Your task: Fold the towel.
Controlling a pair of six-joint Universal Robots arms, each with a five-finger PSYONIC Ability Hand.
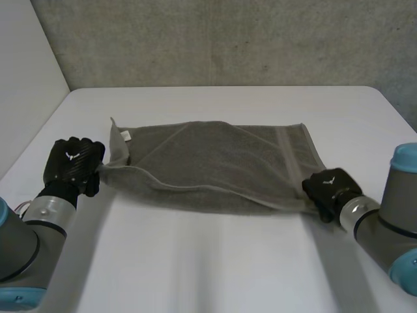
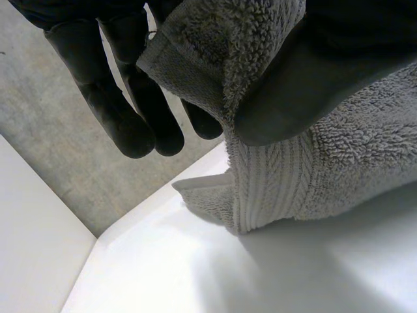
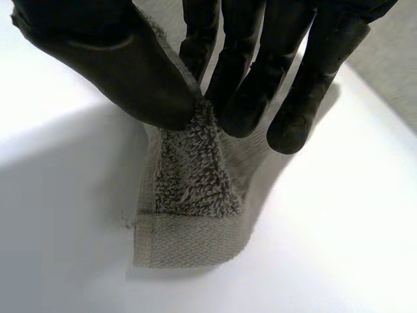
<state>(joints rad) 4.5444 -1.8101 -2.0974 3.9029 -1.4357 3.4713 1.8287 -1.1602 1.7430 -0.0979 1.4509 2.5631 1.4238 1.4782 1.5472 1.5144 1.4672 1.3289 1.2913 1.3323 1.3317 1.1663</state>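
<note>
A grey towel [image 1: 208, 166] lies spread across the middle of the white table, not yet folded, with a small white tag near its far left corner. My left hand [image 1: 73, 164] is at the towel's near left corner; in the left wrist view its thumb [image 2: 306, 85] pinches the towel's hem [image 2: 260, 176] against the fingers. My right hand [image 1: 329, 189] is at the near right corner. In the right wrist view its thumb [image 3: 124, 72] and fingers [image 3: 244, 98] pinch the towel's corner [image 3: 192, 195], lifting it a little off the table.
The white table [image 1: 215, 261] runs out to a grey wall [image 1: 228, 39] at the back. A white wall [image 1: 26, 78] stands along the left side.
</note>
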